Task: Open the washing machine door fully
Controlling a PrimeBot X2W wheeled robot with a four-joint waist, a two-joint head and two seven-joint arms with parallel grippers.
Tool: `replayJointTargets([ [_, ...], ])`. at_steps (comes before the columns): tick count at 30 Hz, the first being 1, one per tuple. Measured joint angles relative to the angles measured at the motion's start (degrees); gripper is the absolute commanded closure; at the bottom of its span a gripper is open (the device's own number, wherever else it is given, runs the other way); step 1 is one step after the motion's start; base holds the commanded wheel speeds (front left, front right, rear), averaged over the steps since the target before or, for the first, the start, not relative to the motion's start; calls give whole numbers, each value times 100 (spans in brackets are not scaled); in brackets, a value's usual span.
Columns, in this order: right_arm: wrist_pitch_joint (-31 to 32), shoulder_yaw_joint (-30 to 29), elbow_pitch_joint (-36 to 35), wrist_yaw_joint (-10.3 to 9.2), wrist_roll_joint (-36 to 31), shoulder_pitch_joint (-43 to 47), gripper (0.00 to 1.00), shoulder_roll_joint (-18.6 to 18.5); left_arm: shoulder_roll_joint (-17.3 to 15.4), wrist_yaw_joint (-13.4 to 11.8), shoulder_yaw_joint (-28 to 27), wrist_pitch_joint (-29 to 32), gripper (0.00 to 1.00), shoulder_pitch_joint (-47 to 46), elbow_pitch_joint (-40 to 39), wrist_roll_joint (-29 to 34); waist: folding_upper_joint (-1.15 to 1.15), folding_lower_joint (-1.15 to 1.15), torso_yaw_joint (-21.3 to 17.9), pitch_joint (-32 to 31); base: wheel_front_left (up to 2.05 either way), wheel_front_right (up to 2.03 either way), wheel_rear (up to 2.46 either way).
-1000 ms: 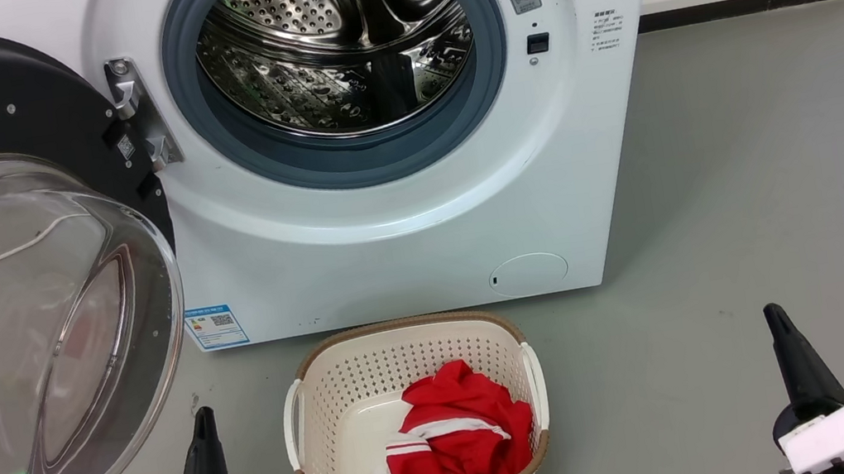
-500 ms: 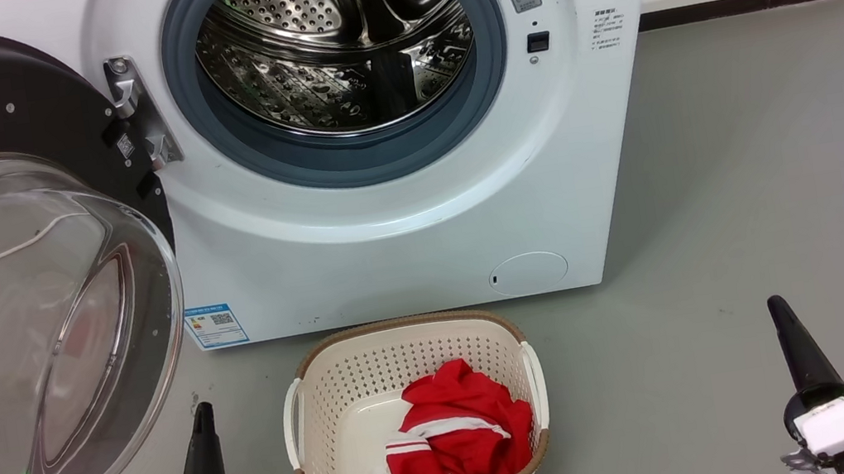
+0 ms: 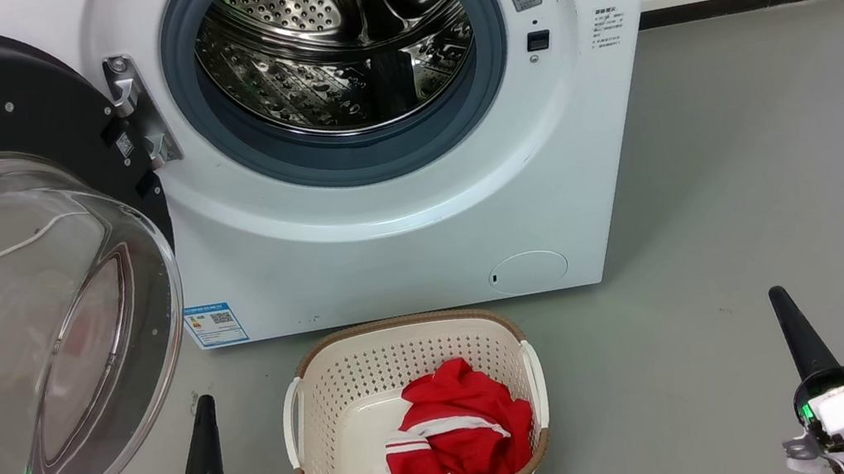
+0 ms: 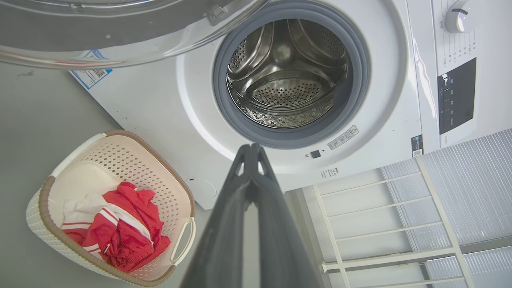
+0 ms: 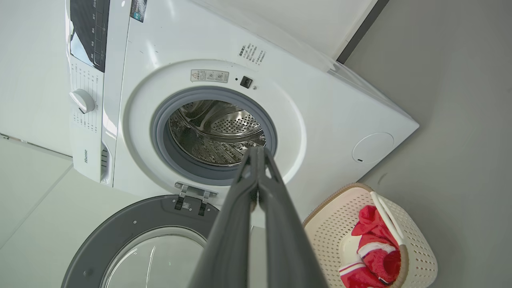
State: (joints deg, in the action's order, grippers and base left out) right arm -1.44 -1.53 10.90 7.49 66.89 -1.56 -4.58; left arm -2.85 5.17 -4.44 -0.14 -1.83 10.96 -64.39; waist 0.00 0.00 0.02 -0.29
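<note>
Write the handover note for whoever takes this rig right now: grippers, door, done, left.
Left gripper: shut, empty, low by the door's lower edge.
Right gripper: shut, empty, low over the floor, right of the basket.
The washing machine door stands wide open on its hinge, left of the washing machine; drum mouth exposed.
Done: door unlatched and open wide.
Left: probably only checking whether the door swings further; if so, push its rim back. Basket with red clothing sits right before the machine.
</note>
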Motion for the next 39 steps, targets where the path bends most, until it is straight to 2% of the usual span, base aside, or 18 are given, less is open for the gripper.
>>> replayJointTargets([
  [39,461,-208,222,0,2029,-305,100,4,0,170,-154,502,100,-308,233,-2075,0,0,-1,33,0,0,0],
])
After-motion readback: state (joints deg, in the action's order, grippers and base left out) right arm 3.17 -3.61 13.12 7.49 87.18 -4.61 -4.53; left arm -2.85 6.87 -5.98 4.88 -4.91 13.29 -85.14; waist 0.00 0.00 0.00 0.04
